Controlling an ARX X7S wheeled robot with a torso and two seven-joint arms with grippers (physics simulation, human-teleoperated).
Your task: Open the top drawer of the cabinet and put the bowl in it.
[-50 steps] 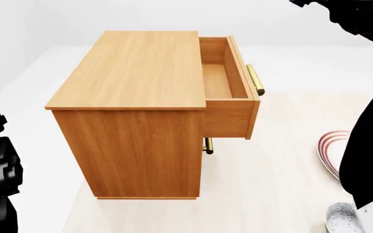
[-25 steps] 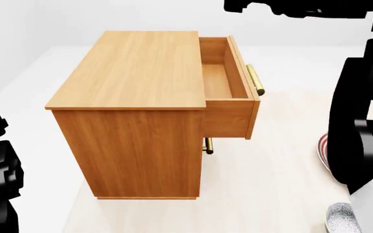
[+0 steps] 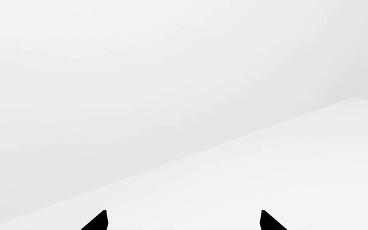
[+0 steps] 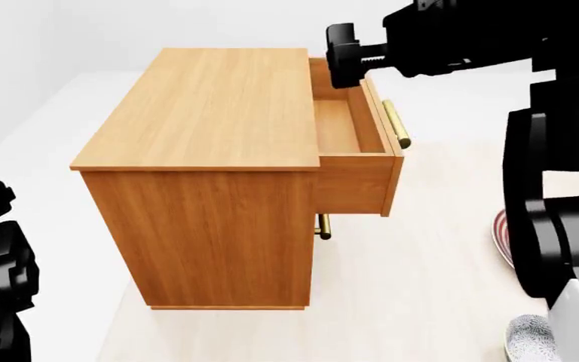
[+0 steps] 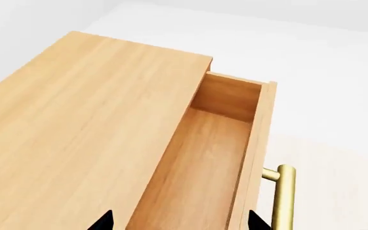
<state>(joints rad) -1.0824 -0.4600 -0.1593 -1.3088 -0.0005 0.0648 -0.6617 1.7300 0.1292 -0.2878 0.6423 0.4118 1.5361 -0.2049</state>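
We see a pale, whitish floor (image 4: 421, 271) carrying everything in the head view. The cabinet (image 4: 209, 188) stands directly on it, upright, its base flat against the surface. Well apart from the cabinet, at the view's right edge, a red-ringed white plate (image 4: 500, 234) lies on the floor, mostly hidden behind the robot's arm. Near the plate, at the lower right corner, the bowl (image 4: 529, 339) rests on the floor, only partly in view.

Bright, even, diffuse light; sharp renders, no blur, glare, or strong shadows.
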